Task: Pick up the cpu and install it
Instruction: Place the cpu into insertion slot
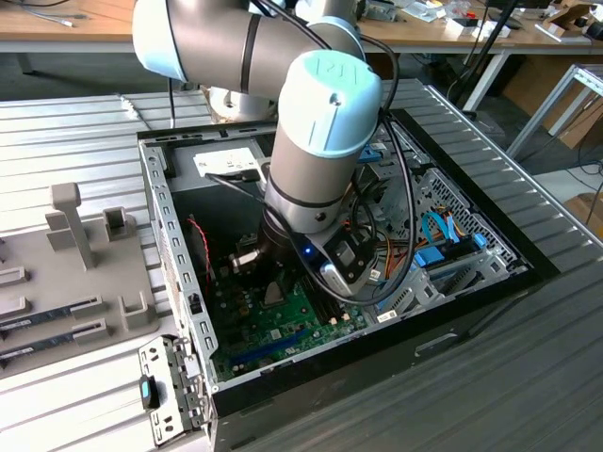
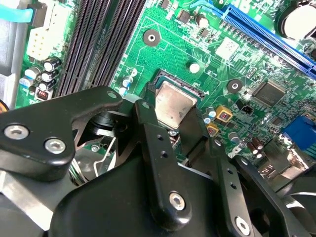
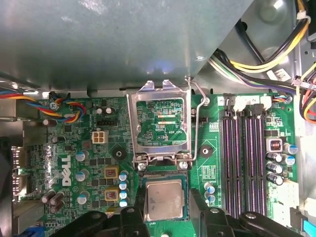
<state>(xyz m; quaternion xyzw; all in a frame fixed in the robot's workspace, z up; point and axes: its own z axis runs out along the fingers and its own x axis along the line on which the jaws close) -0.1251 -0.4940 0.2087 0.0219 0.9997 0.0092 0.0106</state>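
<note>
Arm [image 1: 320,141] reaching down into the open computer case [image 1: 165,226] on the desk [image 1: 66,141], with the cpu [image 3: 164,198] lying in its socket [image 3: 163,176] on the motherboard [image 3: 94,148].
The jaws stand at two opposite edges of the cpu; I cannot tell whether they pinch it. The hinged socket frame [image 3: 160,123] stands open just beside the cpu, with the wire lever [image 3: 198,123] raised and the grey power-supply box [image 3: 123,39] overhanging behind. Memory slots [image 3: 244,158] run along one side and capacitors [image 3: 122,190] crowd the other. Bundled cables [image 3: 256,61] hang near.

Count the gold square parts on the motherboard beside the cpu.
2: one gold square part beside the cpu, the other next to it; the gripper may hide more.
</note>
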